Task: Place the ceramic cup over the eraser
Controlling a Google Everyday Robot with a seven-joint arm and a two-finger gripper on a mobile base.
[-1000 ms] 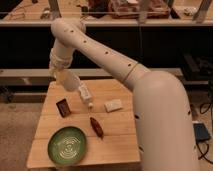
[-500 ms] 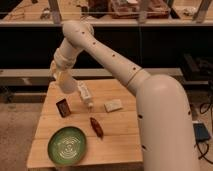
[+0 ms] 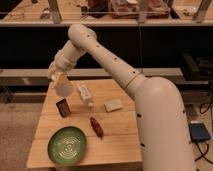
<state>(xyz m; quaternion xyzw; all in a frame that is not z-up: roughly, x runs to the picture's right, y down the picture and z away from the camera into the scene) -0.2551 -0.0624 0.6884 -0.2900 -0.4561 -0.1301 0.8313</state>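
The gripper (image 3: 56, 78) is above the rear left corner of the table (image 3: 120, 147). The ceramic cup (image 3: 64, 88) hangs in its grip, off the table top, and, as far as the view allows, a little behind the eraser (image 3: 63, 107). The eraser stands on the left part of the table. The bottle (image 3: 84, 95) lies just to its right, and the block (image 3: 113, 105) lies further right. The wrapped object (image 3: 96, 126) lies in front of the bottle, near the middle. The plate (image 3: 67, 145) lies at the front left, in front of the eraser.
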